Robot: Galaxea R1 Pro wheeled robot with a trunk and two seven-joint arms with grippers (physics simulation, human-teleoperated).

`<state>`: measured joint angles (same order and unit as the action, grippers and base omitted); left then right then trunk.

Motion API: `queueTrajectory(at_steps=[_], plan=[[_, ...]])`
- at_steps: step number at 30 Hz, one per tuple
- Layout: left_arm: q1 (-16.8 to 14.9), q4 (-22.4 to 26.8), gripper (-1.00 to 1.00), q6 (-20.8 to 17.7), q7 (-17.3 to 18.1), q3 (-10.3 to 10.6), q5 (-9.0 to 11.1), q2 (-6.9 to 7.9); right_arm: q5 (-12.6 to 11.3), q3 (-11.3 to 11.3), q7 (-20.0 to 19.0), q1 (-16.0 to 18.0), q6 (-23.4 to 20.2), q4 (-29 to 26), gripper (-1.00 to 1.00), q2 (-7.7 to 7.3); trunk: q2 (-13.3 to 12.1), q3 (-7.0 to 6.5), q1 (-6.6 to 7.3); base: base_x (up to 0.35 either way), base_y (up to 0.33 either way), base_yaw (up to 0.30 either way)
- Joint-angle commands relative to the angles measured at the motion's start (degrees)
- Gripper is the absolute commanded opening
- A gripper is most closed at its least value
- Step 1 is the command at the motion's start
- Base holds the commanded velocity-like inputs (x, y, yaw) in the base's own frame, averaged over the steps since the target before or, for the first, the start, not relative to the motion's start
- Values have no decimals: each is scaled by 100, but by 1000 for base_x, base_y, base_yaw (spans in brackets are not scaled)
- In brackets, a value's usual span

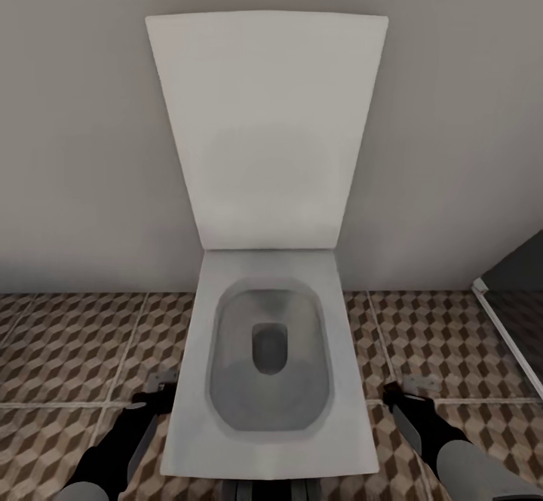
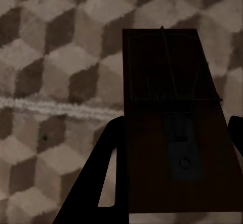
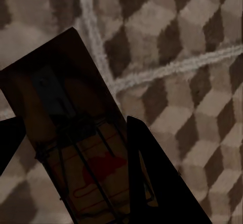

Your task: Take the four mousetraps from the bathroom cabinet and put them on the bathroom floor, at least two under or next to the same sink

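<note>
My left gripper (image 2: 177,125) is shut on a mousetrap (image 2: 169,82), a dark wooden board with wire parts, held above the cube-patterned bathroom floor (image 2: 55,72). A second mousetrap (image 3: 71,133), with a red mark on its board, sits between the fingers of my right gripper (image 3: 76,125), which is shut on it over the bathroom floor (image 3: 187,82). In the head view the left gripper (image 1: 154,398) hangs low at the toilet's left side and the right gripper (image 1: 401,395) at its right side. The cabinet and the sink are out of view.
A white square-edged toilet (image 1: 271,441) with its lid (image 1: 268,131) raised stands straight ahead against a plain grey wall (image 1: 75,146). Patterned floor tiles (image 1: 83,342) spread to both sides. A glass partition edge (image 1: 509,335) runs along the right.
</note>
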<state>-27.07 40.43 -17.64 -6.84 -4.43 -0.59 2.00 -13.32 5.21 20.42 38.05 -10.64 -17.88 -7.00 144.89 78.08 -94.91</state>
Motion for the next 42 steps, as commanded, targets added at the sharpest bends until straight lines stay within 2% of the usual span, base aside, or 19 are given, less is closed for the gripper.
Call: queueTrajectory(at_steps=[1, 5, 32, 37, 39, 42], plan=[[0, 13, -100, -28, -27, 2, -19, 1, -8, 50, -14, 0, -37, -14, -100, -5, 3, 27, -1, 0, 0, 0], [0, 51, -100, -16, -34, -1, -33, 2, 53, 44, -139, 0, -35, -14, -100, -4, 9, 115, -12, 0, 0, 0], [-21, -35, -100, 136, -53, 12, -64, 50, 67, 17, -334, 0, 34, -1, -100, 51, 9, 115, -12, 0, 0, 0], [-80, -484, -100, 175, -54, 12, -50, 110, 72, 16, -336, 0, 67, 51, -100, 49, 9, 115, -12, 0, 0, 0], [-160, -854, -100, 443, -54, 13, -48, 151, 74, 16, -336, 0, 102, 64, -100, 44, 9, 115, -12, 0, 0, 0], [-206, -1111, -100, 918, -54, 7, -44, 191, 74, 16, -337, 0, 122, 75, -100, 42, 9, 115, -12, 0, 0, 0]])
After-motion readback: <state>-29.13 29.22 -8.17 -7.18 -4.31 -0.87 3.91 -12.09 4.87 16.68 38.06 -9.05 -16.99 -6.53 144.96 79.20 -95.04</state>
